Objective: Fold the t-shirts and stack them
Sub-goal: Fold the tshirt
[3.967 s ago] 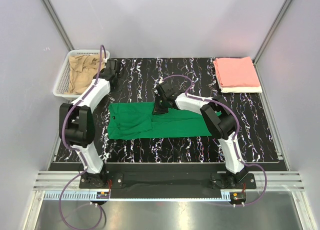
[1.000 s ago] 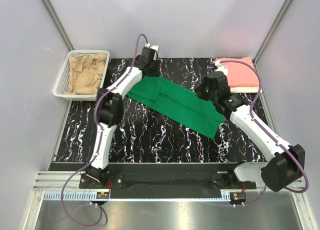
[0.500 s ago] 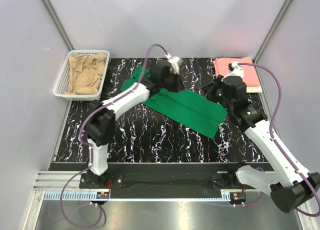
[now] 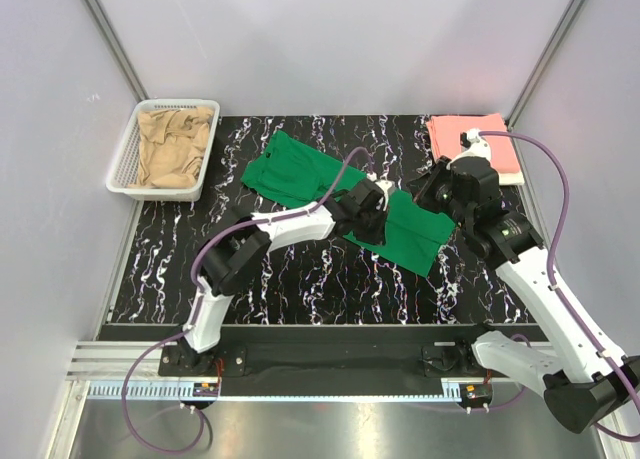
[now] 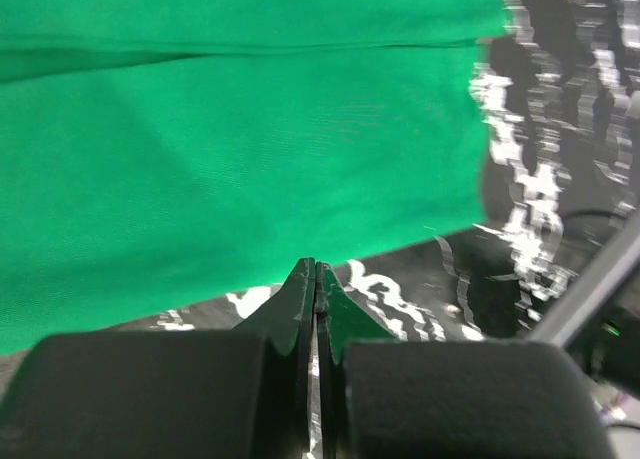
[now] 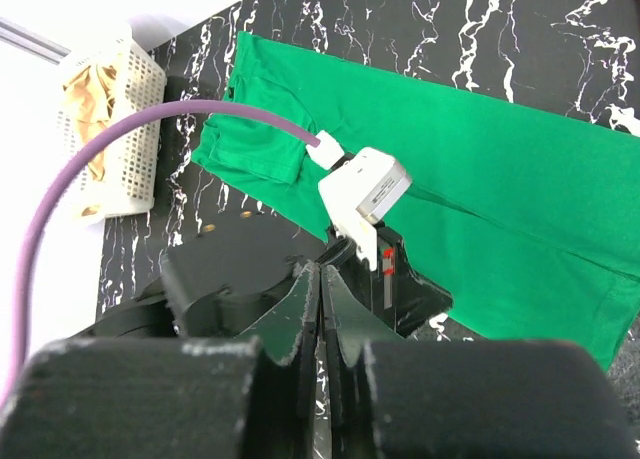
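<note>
The left arm lies stretched low across the worktop point(image 4: 300, 279), its gripper point(image 5: 315, 272) clenched tip to tip right at the near hem of the green t-shirt point(image 4: 290, 174) (whether any cloth is nipped between the tips I cannot tell). The shirt lies flat and slantwise mid-worktop. The right arm is raised over the shirt's right end, its gripper point(image 6: 320, 279) clamped together on nothing, facing more sideways than down. The folded salmon pink t-shirt point(image 4: 480, 139) sits back right. The tan-beige t-shirt point(image 4: 170, 144) lies crumpled in the white mesh basket point(image 4: 122, 169).
</note>
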Robot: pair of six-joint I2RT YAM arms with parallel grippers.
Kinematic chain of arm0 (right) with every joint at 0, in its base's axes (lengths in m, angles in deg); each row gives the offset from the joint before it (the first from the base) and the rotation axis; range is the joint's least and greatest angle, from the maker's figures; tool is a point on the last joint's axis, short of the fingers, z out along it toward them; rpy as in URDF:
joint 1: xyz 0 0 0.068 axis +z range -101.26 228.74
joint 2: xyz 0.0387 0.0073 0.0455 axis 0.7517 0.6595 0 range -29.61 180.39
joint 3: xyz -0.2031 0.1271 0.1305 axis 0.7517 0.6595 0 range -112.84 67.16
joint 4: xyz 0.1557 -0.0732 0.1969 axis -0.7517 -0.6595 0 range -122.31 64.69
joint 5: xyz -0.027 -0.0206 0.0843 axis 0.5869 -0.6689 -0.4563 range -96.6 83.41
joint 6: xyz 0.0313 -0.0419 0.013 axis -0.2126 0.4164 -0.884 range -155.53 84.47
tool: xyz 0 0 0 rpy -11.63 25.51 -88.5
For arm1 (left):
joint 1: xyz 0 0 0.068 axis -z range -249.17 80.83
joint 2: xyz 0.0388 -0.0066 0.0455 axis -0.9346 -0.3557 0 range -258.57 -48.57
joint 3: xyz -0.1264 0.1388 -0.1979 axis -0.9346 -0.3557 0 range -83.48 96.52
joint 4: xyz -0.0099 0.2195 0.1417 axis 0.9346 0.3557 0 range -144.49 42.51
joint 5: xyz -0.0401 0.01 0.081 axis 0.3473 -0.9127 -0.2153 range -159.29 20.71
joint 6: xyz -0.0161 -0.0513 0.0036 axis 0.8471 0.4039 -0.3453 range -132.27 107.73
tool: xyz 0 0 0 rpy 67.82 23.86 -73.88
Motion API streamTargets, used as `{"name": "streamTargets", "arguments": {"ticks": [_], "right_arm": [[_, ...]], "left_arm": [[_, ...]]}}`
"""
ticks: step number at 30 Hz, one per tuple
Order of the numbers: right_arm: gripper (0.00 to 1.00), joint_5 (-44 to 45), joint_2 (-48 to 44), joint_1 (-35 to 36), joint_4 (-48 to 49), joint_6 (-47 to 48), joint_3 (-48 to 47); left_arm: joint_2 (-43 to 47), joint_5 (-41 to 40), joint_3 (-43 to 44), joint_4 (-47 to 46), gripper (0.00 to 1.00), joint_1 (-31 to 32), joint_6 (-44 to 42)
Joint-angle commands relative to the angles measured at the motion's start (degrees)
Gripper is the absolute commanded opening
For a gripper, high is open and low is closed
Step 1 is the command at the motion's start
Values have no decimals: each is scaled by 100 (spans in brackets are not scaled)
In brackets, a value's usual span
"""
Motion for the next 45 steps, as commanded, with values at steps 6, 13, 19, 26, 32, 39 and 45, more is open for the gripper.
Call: {"name": "streamTargets", "arguments": {"ticks": [6,13,19,26,32,39,45], "right_arm": [[9,-187,124,-25,-43,-62,-211],[11,-626,457,-16,35,-18,-255],[12,-706,651,-33,9,122,-457],[15,-855,941,-77,0,333,-414],[16,-1295,1731,-95,0,640,-186],[19,-1664,2180,-104,317,869,149],[19,-1559,2198,-104,536,738,184]], "left_arm": [[-132,-1021,-296,261,0,-27,-3],[201,-1294,-963,305,0,8,111],[940,-1793,-1895,532,0,17,269],[2115,-2629,-2878,1263,0,8,708],[3214,-3008,-3575,1509,0,-237,1087],[3473,-2814,-2249,1659,5,-1483,245],[1848,-2700,-703,1676,0,-2556,-161]]}}
